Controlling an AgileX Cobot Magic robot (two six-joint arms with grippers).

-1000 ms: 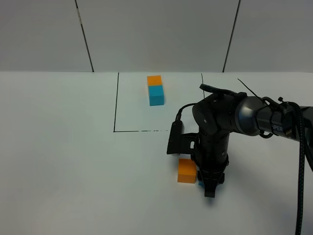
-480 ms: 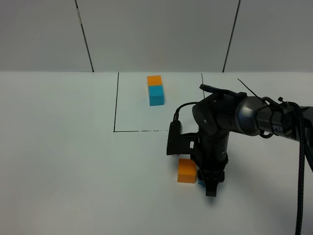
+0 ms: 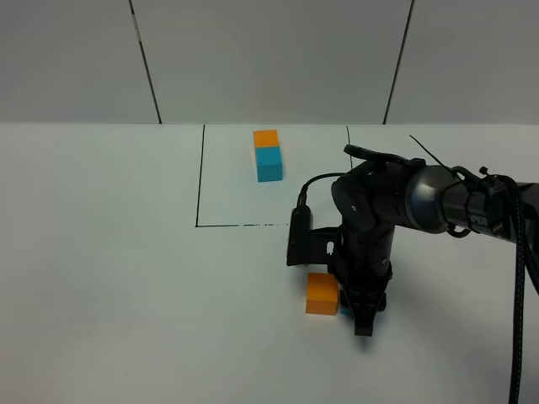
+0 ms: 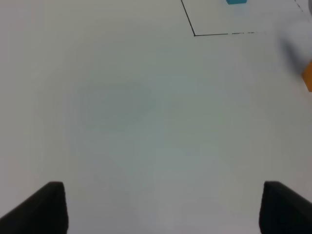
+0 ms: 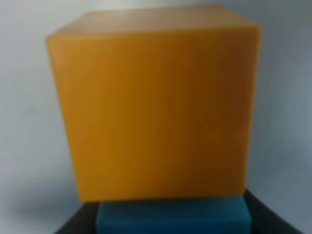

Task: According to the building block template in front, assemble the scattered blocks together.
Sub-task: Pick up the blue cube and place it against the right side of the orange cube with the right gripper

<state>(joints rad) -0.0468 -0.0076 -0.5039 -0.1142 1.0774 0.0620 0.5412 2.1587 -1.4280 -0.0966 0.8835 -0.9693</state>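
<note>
Though blurry, orange cube (image 5: pixel 153 105) (cyan cube (image 5: pixel 173 219) adjacent)

White table (image 3: pixel 101 278) with a black-lined rectangle (image 3: pixel 244 200), grey wall (image 3: pixel 269 59) behind

the exterior high camera sits above the near side of the table (image 3: pixel 101 252) and looks down across it toward the back wall (image 3: pixel 269 59), far enough off to take in the whole work area. the left wrist camera looks low and forward over the table from between the left fingers (image 4: pixel 48 207). it shares with the high view a corner of the black outline (image 3: pixel 199 185), a sliver of the template (image 3: pixel 269 156) and an edge of the orange cube (image 3: pixel 322 294). the right wrist camera is very near that orange cube, which fills its blurred frame, with the cyan cube (image 5: pixel 173 217) at the edge.
</note>
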